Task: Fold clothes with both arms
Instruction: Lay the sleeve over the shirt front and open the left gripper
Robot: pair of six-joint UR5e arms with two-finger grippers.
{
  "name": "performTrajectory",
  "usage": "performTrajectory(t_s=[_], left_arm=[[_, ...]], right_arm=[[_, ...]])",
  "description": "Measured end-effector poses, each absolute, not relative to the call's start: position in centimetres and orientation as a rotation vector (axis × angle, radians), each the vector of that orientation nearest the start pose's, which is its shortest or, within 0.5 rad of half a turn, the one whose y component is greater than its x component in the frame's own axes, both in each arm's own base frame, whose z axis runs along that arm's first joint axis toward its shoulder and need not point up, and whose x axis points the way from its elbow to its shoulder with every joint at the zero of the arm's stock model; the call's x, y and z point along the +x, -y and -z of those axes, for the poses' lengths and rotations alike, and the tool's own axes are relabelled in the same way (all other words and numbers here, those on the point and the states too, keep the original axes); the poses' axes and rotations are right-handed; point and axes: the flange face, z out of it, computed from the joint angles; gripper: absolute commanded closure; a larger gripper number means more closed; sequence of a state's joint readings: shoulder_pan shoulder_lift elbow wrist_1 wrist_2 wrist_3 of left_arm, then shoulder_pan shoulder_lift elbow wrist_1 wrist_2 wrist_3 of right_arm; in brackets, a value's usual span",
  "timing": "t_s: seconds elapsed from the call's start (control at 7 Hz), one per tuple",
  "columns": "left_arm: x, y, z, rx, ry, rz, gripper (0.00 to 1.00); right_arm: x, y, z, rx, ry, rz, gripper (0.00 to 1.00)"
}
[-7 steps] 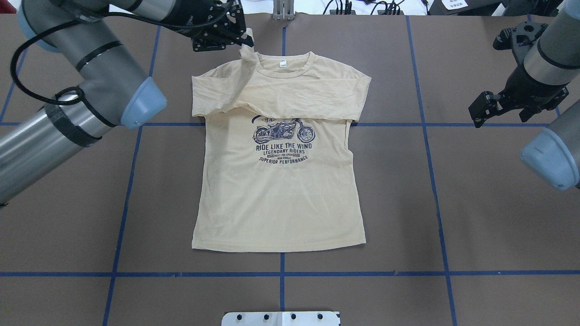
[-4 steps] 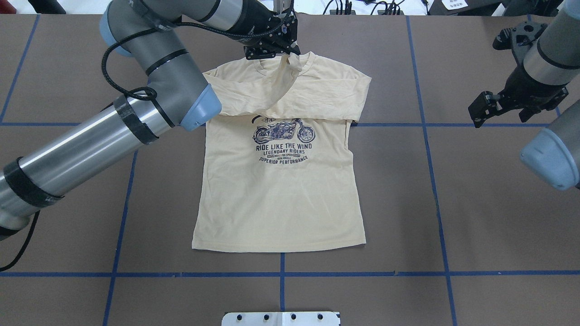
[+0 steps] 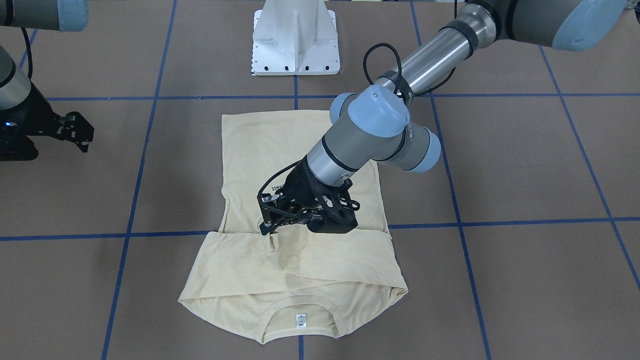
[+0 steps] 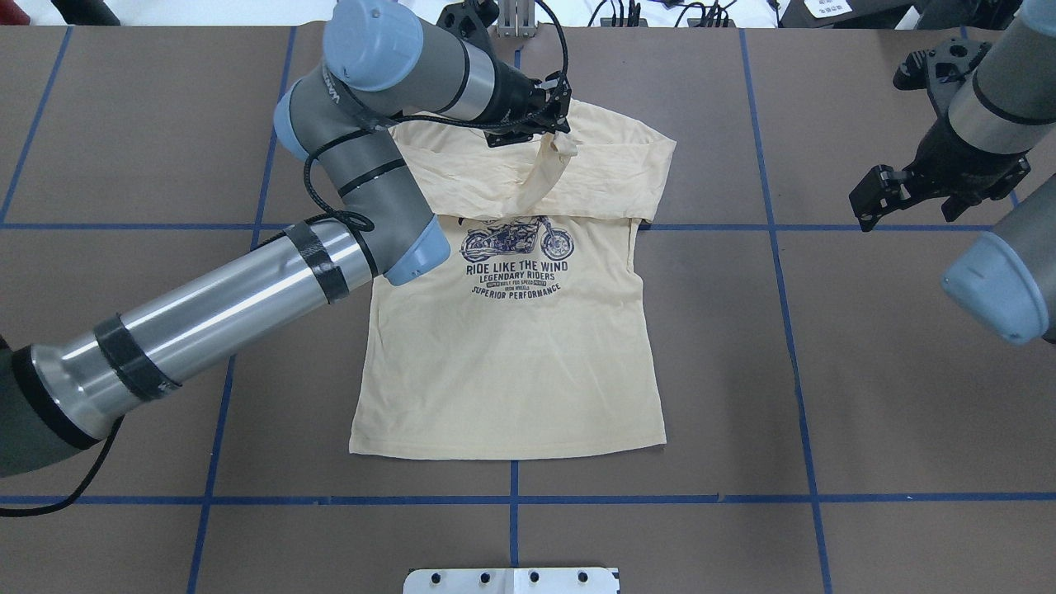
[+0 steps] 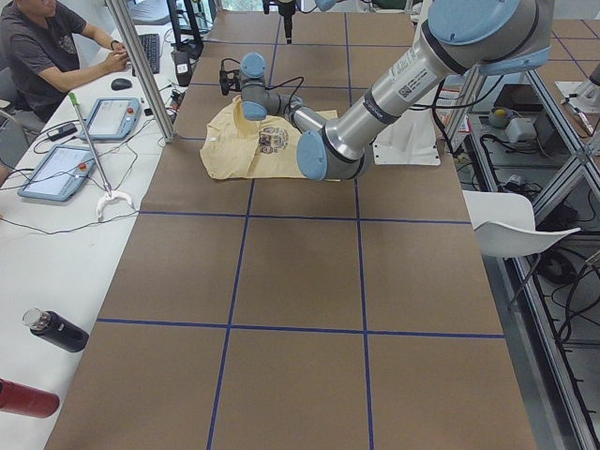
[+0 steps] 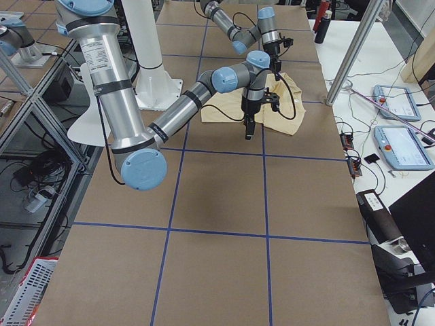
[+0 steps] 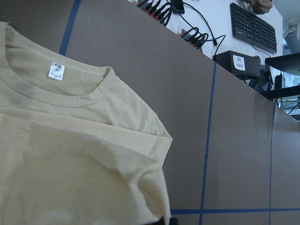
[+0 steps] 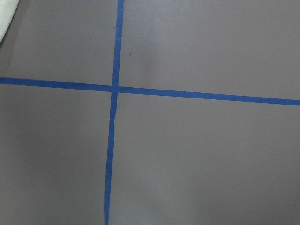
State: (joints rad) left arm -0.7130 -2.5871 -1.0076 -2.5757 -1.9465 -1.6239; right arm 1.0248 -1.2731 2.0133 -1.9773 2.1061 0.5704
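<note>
Overhead exterior: my left tool [image 4: 554,134] pinches the sleeve end of the T-shirt [image 4: 503,371] lying centre frame on the desk [image 4: 825,371]; my right tool [image 4: 912,202] hangs parted and empty, upper right.

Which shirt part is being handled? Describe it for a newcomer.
On the brown table lies a pale cream-yellow T-shirt. Above its navy motorcycle print, one sleeve rises diagonally, cuff pinched in the left arm's black gripper; the rest lies flat.
</note>
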Motion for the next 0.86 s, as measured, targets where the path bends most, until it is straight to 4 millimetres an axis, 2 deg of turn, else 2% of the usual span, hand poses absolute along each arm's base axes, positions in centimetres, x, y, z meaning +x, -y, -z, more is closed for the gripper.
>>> performTrajectory(t_s=[0.14,0.43,0.57,0.71,0.86], left_arm=[[57.8,59.5,-13.0,0.192,-1.46,0.355,0.01],[61.9,55.4,-12.3,0.247,-1.509,0.353,0.0],[63.0,53.9,-11.6,0.281,-1.552,0.354,0.0],[63.3,53.4,-11.4,0.309,-1.571,0.346,0.0],[62.9,53.8,-11.5,0.345,-1.569,0.327,0.0]], right_arm=[[-20.9,50.3,-35.3,-0.006,0.621,0.065,0.0],[-21.1,50.5,-35.4,-0.009,0.62,0.065,0.0],[-21.1,50.5,-35.4,-0.009,0.62,0.064,0.0],[-21.1,50.5,-35.3,-0.008,0.621,0.062,0.0],[-21.2,50.5,-35.2,-0.006,0.625,0.061,0.0]])
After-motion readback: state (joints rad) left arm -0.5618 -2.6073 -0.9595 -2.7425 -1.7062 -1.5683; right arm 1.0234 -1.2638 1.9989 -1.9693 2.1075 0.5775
